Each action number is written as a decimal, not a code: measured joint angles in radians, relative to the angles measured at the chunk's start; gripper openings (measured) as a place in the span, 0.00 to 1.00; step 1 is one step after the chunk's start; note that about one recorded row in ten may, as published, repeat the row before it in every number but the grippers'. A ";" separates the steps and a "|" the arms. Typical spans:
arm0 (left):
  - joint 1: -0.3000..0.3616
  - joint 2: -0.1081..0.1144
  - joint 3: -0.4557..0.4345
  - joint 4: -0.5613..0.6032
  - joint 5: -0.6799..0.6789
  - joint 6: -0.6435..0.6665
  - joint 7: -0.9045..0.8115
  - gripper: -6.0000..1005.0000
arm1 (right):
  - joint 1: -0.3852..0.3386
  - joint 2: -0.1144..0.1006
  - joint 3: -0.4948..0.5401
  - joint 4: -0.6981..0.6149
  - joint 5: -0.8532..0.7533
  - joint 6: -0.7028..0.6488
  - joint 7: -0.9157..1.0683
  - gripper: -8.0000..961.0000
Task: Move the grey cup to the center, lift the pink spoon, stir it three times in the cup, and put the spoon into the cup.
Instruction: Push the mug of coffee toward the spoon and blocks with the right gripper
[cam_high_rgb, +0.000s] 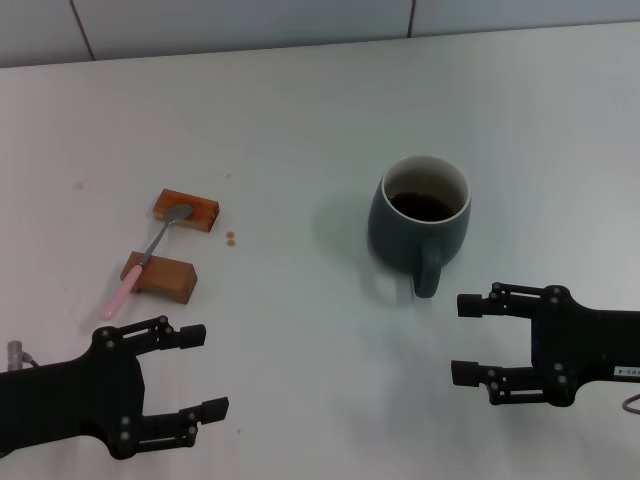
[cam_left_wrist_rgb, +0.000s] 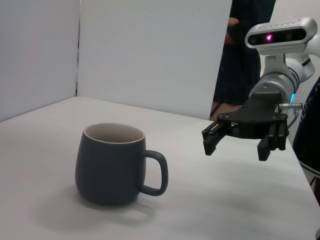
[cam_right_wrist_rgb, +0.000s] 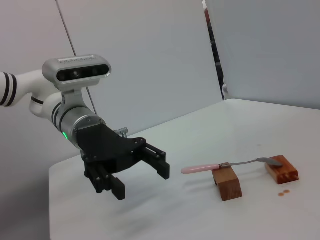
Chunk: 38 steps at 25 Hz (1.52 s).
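I am holding my right pincer (cam_high_rgb: 464, 339) released above the white tabletop (cam_high_rgb: 300, 120), its two fingers spread wide with nothing between them. A small white label is sitting on its body, but the writing on it is too small for me to read. The grey cup (cam_high_rgb: 420, 220) is standing upright just ahead of this pincer and a little toward my left side, near but not touching. Its loop handle is pointing back toward the pincer, and dark brown liquid is showing inside against the pale inner wall. I am not finding any brand or print on the cup.

My left pincer (cam_high_rgb: 198, 372) is also hanging released, fingers apart and grasping nothing. The pink spoon (cam_high_rgb: 150, 255) is lying just ahead of it. Its metal bowl is resting on the farther brown block (cam_high_rgb: 187, 210), and its shaft is crossing the nearer brown block (cam_high_rgb: 160, 277), so the pink handle end is sticking out toward the pincer above the tabletop. A few small brown spots (cam_high_rgb: 231, 238) are lying beside the farther block. Both my arms are being cut off by the edge of the head view.
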 joint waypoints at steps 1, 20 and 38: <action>0.000 0.000 0.000 0.000 0.000 0.001 0.000 0.79 | 0.000 0.000 0.000 0.000 0.000 0.000 0.000 0.83; 0.001 0.000 0.000 0.000 -0.002 0.012 0.009 0.78 | -0.141 -0.006 0.141 0.294 0.651 0.009 -0.460 0.62; -0.001 0.003 0.005 0.000 -0.012 0.022 0.011 0.78 | 0.044 -0.005 0.267 0.765 0.741 0.374 -1.095 0.02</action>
